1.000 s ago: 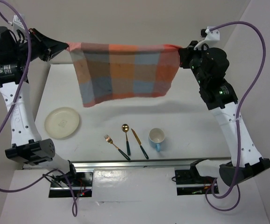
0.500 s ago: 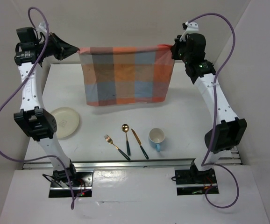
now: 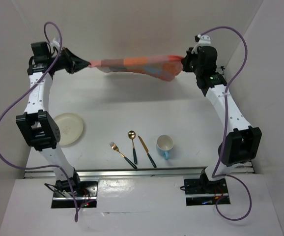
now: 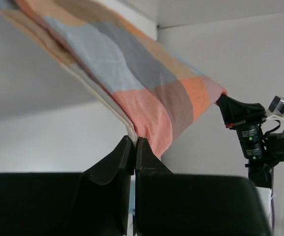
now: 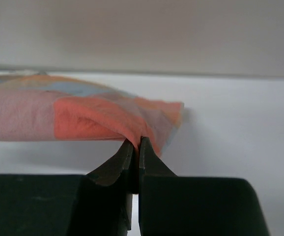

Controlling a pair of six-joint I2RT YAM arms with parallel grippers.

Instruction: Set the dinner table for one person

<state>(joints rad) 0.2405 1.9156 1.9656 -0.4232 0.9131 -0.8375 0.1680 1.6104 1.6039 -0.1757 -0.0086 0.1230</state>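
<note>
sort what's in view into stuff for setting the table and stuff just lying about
For the job: checked placemat, held at its ends by the left gripper and right gripper; plate; fork; spoon; knife; mug; dinner table.

Just there: purple cables; metal rail; white walls.

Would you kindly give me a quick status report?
Left pincer, right pincer shut on placemat corners. Placemat slung above far dinner table. Plate, cup sit nearer.
</note>
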